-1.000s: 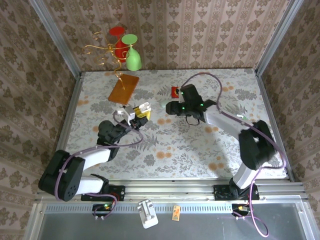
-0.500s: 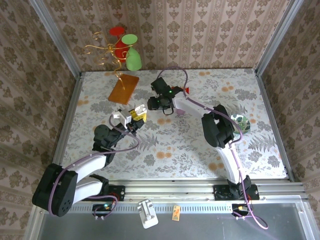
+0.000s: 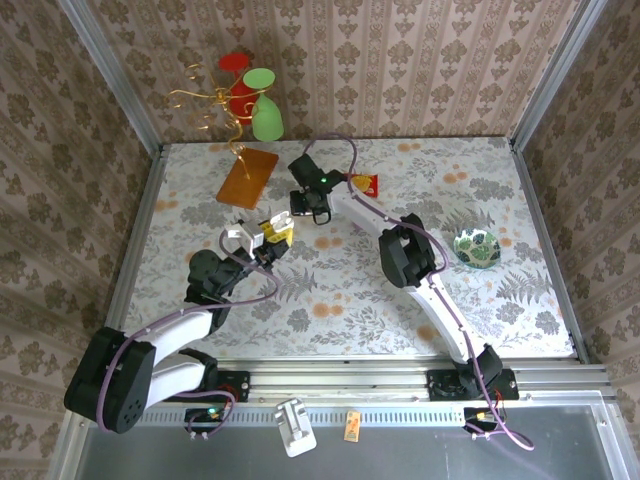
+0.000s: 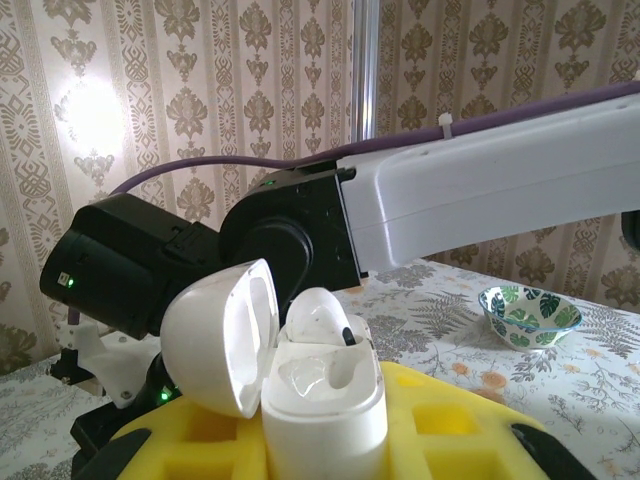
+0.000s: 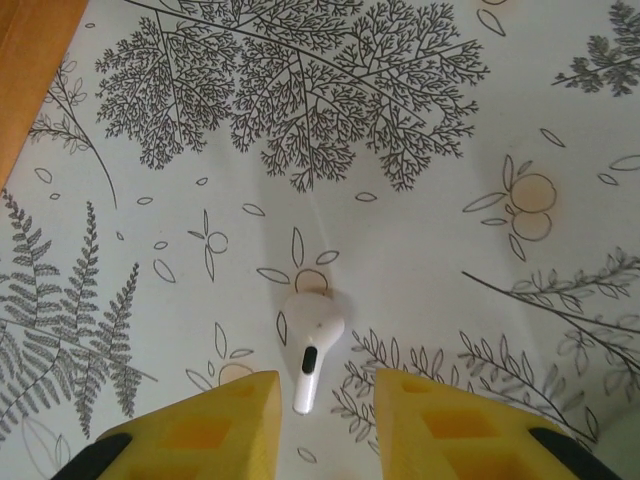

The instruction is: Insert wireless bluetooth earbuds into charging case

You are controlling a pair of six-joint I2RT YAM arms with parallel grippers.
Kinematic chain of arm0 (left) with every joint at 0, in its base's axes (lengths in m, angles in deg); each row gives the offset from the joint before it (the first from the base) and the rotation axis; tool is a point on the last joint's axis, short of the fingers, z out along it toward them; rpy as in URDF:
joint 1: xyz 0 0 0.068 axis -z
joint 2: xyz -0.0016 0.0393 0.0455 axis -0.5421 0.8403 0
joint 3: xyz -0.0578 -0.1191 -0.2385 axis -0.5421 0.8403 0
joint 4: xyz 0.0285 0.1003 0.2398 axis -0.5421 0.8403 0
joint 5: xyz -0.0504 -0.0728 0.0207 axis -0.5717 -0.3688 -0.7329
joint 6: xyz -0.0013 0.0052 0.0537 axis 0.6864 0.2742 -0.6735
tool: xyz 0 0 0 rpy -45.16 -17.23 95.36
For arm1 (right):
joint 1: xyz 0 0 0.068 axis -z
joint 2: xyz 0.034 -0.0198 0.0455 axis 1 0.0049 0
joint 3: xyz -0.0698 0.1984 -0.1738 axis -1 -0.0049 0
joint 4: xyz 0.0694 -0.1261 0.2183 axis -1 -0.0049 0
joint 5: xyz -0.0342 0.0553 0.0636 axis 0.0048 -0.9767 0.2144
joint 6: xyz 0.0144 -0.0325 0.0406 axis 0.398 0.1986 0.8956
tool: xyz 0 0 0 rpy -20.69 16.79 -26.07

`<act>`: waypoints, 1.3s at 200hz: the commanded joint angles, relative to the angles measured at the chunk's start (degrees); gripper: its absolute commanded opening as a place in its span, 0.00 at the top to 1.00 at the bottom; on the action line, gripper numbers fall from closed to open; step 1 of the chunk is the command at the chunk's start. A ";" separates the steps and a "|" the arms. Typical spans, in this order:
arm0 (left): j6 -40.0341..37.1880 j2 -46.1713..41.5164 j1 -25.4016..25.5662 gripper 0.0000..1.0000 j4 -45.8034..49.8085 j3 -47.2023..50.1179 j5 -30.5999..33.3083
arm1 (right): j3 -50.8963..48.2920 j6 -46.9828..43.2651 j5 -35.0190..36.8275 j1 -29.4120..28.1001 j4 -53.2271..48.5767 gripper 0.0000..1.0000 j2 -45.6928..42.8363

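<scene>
My left gripper (image 4: 325,440) is shut on a white charging case (image 4: 325,385), which stands upright between its yellow pads with the lid (image 4: 215,340) flipped open to the left. One white earbud (image 4: 320,315) sits in the case's far slot, and the near slot is bare. A second white earbud (image 5: 312,335) lies on the patterned table, stem pointing toward the camera. My right gripper (image 5: 327,420) hovers over it, open, a yellow finger on each side and neither touching it. From above, the left gripper (image 3: 272,232) is just in front of the right gripper (image 3: 310,200).
An orange board (image 3: 248,177) lies at the back left, its edge close to the right gripper (image 5: 25,60). A gold stand with red and green cups (image 3: 262,110) rises behind it. A green-patterned bowl (image 3: 476,247) sits at the right, and a small red item (image 3: 366,184) lies near the back.
My right arm has swung left across the back of the table and now hangs over the loose earbud. The left gripper shifted slightly at first, then held still with the case.
</scene>
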 commanded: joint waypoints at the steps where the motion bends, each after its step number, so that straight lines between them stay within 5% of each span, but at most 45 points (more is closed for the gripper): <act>1: 0.42 0.90 -0.19 0.90 -2.54 0.39 -0.66 | 3.80 0.93 0.32 -0.03 -2.72 0.69 2.37; 119: 0.01 2.37 -0.19 0.90 -2.80 0.04 -0.55 | -0.16 -2.47 -1.87 0.68 -2.02 0.86 -0.79; 196: -0.45 5.17 -0.12 0.90 -5.99 0.04 -1.38 | -39.59 -3.35 -1.77 0.55 16.34 0.88 -24.20; 260: -0.47 7.84 0.78 0.90 -7.63 -0.75 -2.03 | -71.53 -2.89 -1.07 0.59 20.32 0.88 -45.78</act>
